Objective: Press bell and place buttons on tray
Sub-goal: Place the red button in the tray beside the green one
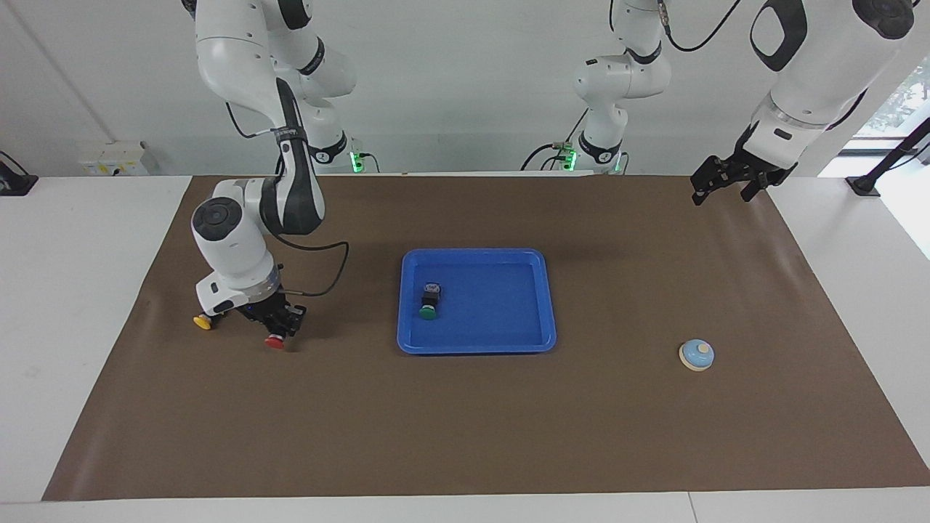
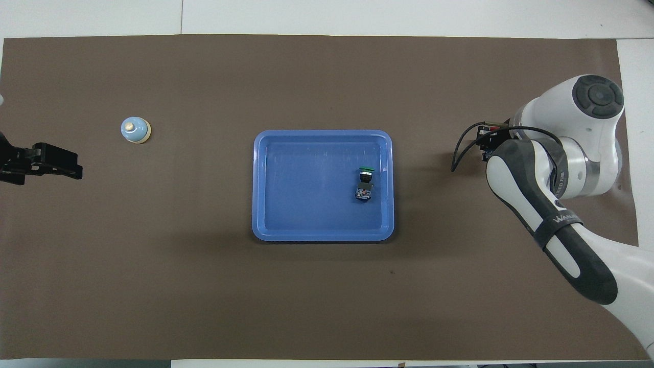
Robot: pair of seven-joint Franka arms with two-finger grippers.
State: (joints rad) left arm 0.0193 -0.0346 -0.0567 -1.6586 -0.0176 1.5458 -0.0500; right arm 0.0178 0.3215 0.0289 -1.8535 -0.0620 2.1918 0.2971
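- The blue tray (image 1: 476, 343) sits mid-table on the brown mat (image 1: 465, 436); it is rectangular and shallow, with rounded corners and a raised rim, and far bigger than any button.
- The green button (image 1: 429, 302) lies on its side in the tray, in the part toward the right arm's end; its black blocky body points toward the robots and its round green cap away from them.
- The right gripper (image 1: 280, 325) is down at the mat toward the right arm's end of the table, well apart from the tray; the red button (image 1: 275, 341) is at its fingertips, the red cap poking out below the black fingers; whether the fingers are actually clamped on it I cannot tell.
- The yellow button (image 1: 202, 322) lies on the mat just beside the right gripper, on the side away from the tray; only its round yellow cap shows clearly.
- The bell (image 1: 697, 355) stands on the mat toward the left arm's end, well apart from the tray; a small light-blue dome with a cream base rim and cream knob on top.
- The left gripper (image 1: 719, 186) hangs in the air over the mat's edge at the left arm's end, waiting; its black fingers look spread apart and hold nothing.
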